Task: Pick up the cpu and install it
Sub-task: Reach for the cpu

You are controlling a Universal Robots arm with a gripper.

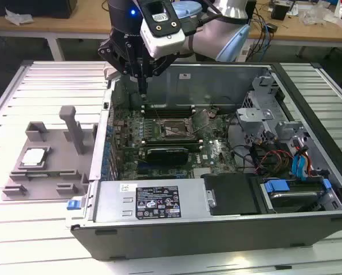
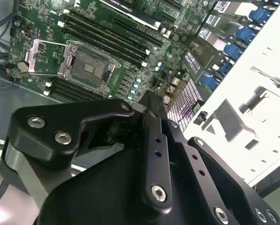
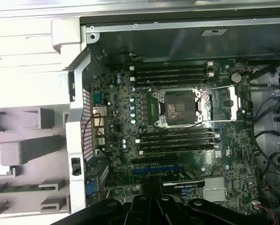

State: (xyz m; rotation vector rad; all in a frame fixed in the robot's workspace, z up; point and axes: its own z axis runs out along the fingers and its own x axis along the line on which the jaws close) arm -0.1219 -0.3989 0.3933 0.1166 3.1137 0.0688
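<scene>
The cpu [image 1: 34, 157], a small square chip with a silver top, lies flat in the grey fixture [image 1: 56, 172] on the table at the exterior view's left. My gripper [image 1: 142, 87] hangs over the back left corner of the open computer case [image 1: 216, 212], well away from the cpu, fingers pressed together and holding nothing. The black fingers [image 2: 148, 101] also appear in the second wrist view and in the first wrist view [image 3: 151, 200]. On the green motherboard, the cpu socket [image 1: 175, 129] [image 2: 88, 68] [image 3: 179, 108] is bare, its metal load plate [image 3: 224, 101] flipped open.
The case wall [image 3: 76, 140] stands between the fixture and the motherboard. Memory slots [image 3: 170, 75] flank the socket. A graphics card [image 1: 168, 153], a silver-grey power supply [image 1: 159, 200], drive bays with blue tabs [image 1: 299, 166] and loose cables [image 1: 262, 157] fill the case.
</scene>
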